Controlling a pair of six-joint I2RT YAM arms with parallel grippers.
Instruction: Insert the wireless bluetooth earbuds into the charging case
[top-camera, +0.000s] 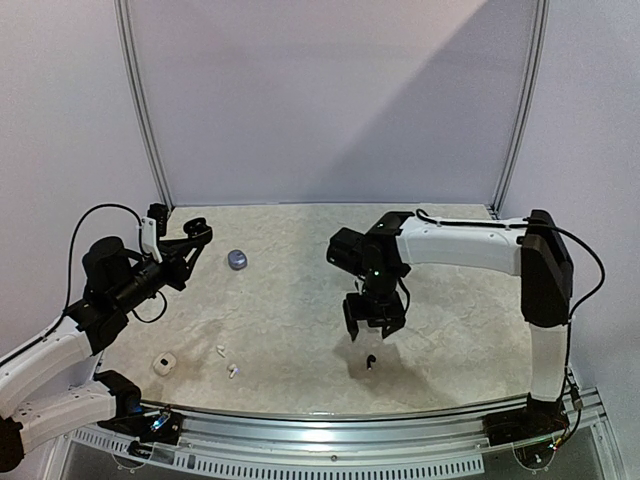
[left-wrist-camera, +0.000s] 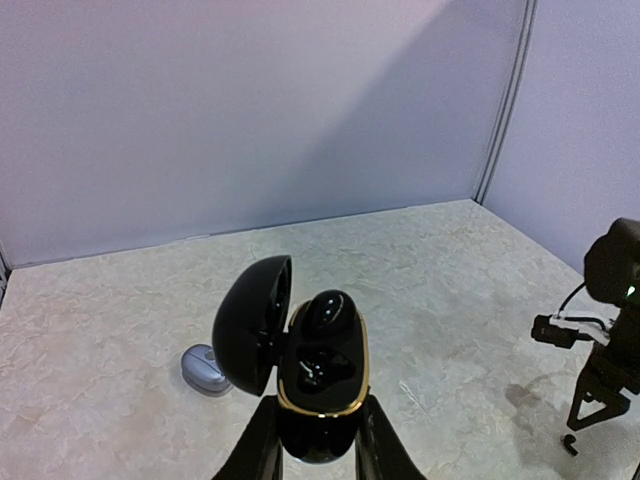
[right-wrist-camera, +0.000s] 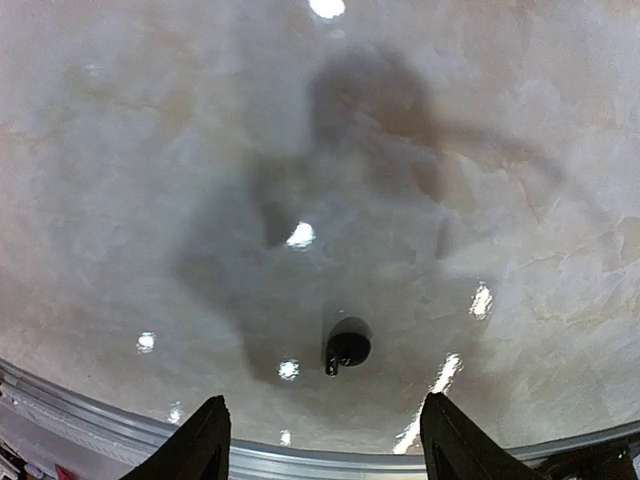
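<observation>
Top external view gives us the near edge first: a white case (top-camera: 164, 364) lies at the left front of the table (top-camera: 300, 300), with a white earbud (top-camera: 221, 351) and a second white earbud (top-camera: 233, 371) just to its right. Further right, a black earbud (top-camera: 370, 362) lies alone on the table. Directly above it hangs the right gripper (top-camera: 372, 328), its wrist bent straight down from a forearm stretched leftward. Its jaws stand spread with nothing between them, and the earbud lies apart below.

On the left, the arm folds low and angles up and rightward. The left gripper (top-camera: 193, 238) pinches an open black charging case (left-wrist-camera: 320, 390) between its fingers (left-wrist-camera: 262, 448). The lid (left-wrist-camera: 250, 320) is swung left, and a seated black earbud (left-wrist-camera: 326, 312) fills the far well. Beyond, a lavender case (top-camera: 237, 260) rests on the table.
</observation>
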